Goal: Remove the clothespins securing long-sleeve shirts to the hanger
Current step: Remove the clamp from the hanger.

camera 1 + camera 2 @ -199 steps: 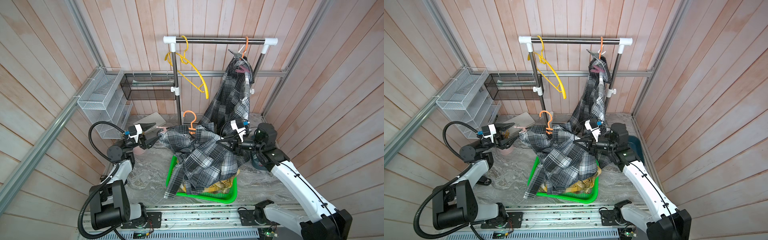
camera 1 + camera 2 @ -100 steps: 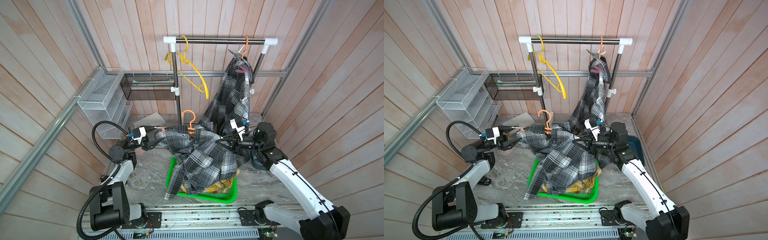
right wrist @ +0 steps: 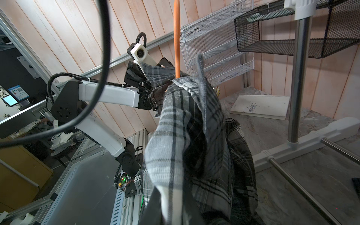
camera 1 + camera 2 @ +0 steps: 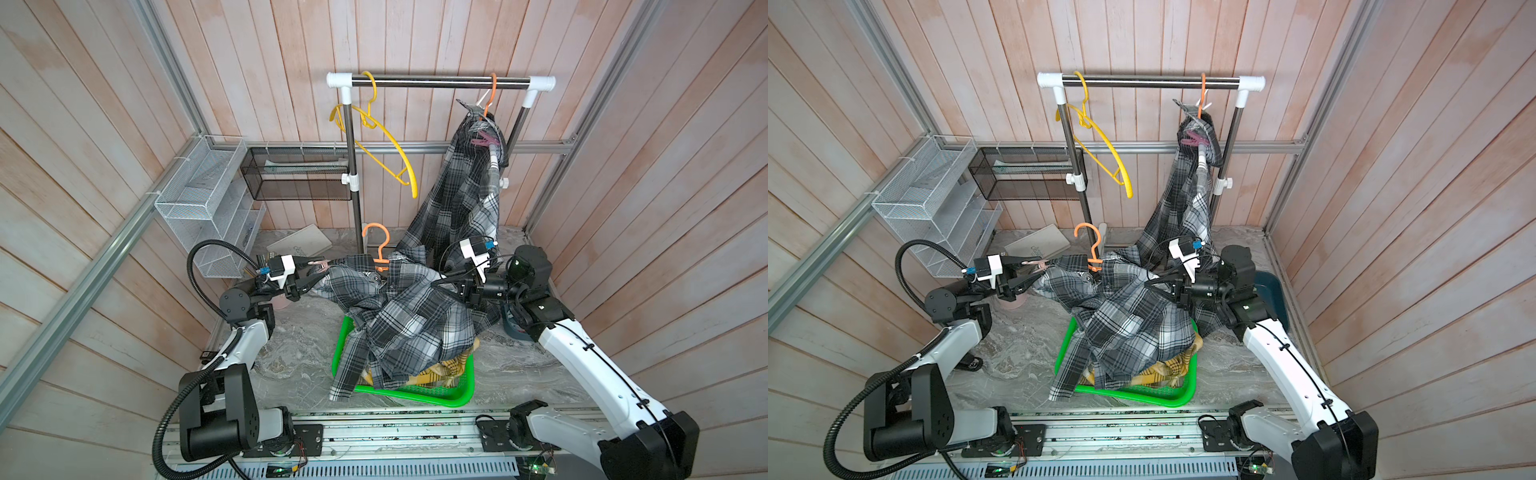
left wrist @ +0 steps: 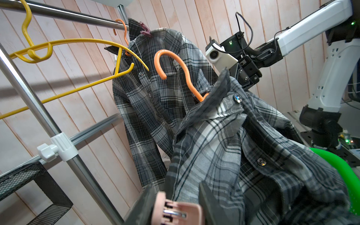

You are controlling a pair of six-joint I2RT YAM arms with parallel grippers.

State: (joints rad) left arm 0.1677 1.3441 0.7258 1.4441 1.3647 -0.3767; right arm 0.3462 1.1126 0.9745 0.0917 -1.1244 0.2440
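Between fingers of left gripper, slotted mauve-pink clothespin, not yet pinched; right gripper clamped on grey-checked shirt

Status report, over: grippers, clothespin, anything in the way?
Left gripper closing on pink clothespin at edge of grey shirt. Right gripper shut on that shirt, near orange hanger. Nothing blocking seen.

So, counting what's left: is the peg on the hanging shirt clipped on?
Clipped on: the mauve peg pinches the hanging shirt just under the rail.
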